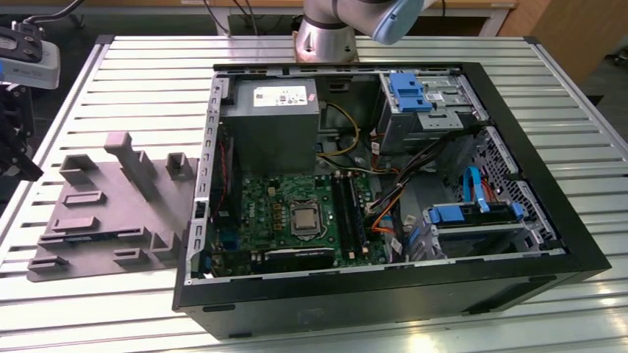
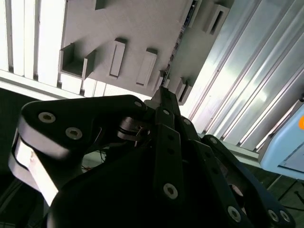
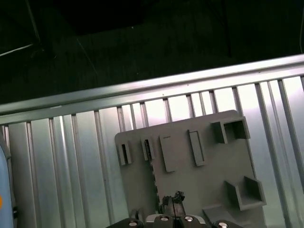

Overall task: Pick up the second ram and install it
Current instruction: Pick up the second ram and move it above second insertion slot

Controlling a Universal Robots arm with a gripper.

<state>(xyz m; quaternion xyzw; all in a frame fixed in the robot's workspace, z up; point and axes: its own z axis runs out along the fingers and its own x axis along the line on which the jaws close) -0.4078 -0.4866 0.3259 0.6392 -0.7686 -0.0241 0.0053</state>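
A grey holder tray (image 1: 108, 220) lies on the slatted table at the exterior view's left. A thin dark stick, the second ram (image 3: 148, 149), stands on edge in one of the tray's narrow slots, and its speckled edge (image 2: 186, 18) is also in the second wrist view. My gripper (image 1: 12, 143) hangs at the far left of the exterior view, beside the tray and apart from the ram. Its dark fingertips (image 2: 161, 92) meet at a point over the tray's edge (image 3: 173, 198), shut, with nothing visible between them.
An open black computer case (image 1: 393, 294) fills the table's middle and right, with the green motherboard (image 1: 294, 213) and its long memory slots (image 1: 349, 209) inside. Upright grey blocks (image 1: 132, 162) rise from the tray's far side. The table's edge (image 3: 142, 85) runs beyond the tray.
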